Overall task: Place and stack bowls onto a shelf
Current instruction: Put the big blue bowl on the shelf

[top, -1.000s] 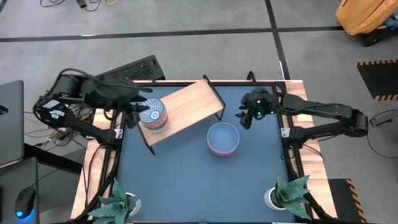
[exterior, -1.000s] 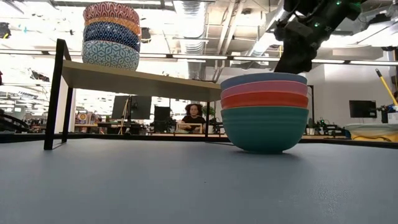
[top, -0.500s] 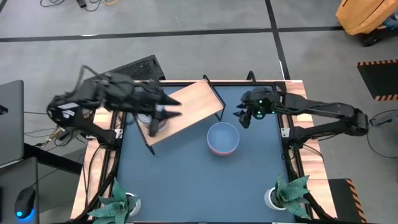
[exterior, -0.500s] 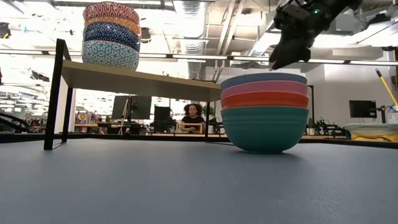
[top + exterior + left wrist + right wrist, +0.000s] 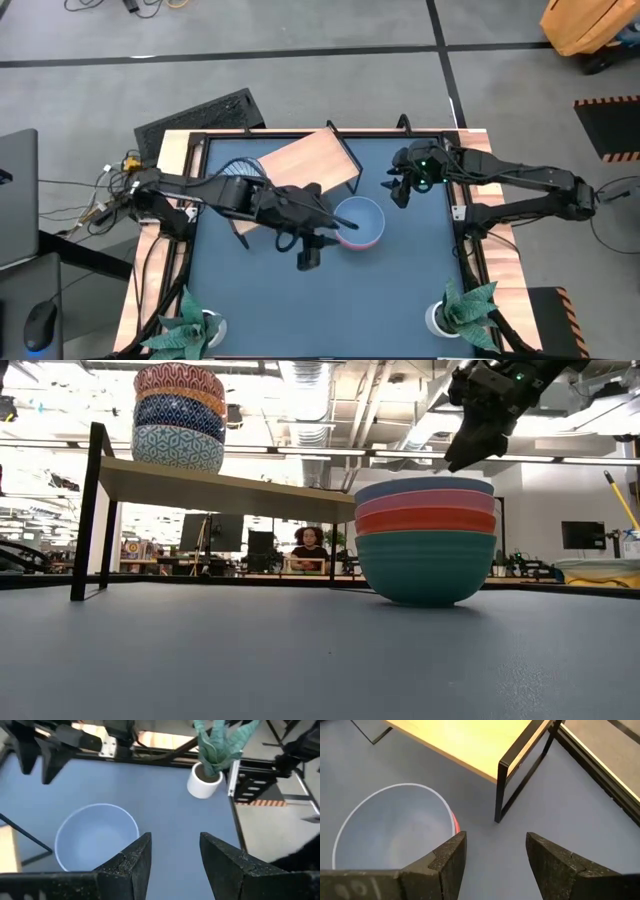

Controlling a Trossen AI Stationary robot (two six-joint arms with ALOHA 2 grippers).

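Note:
A stack of patterned bowls (image 5: 178, 417) sits on the left part of the wooden shelf (image 5: 230, 488), half hidden under my left arm in the high view (image 5: 238, 172). A second stack, light blue over pink, red and green bowls (image 5: 425, 540), stands on the blue tabletop beside the shelf (image 5: 310, 160). My left gripper (image 5: 330, 236) is open and hovers just left of that stack's rim (image 5: 97, 842). My right gripper (image 5: 398, 192) is open too, up in the air at the stack's far right (image 5: 395, 827). Neither gripper touches a bowl.
Two white pots with green plants stand at the near corners (image 5: 185, 325) (image 5: 460, 312). The shelf's black metal leg (image 5: 512, 775) stands close to the bowl stack. A black frame edges the table. A person sits in the room beyond (image 5: 312, 550).
My left arm has drawn away from the patterned stack on the shelf and swung toward the table's right, reaching out over the tabletop until its gripper is beside the plain bowl stack. Both stacks have stayed where they were.

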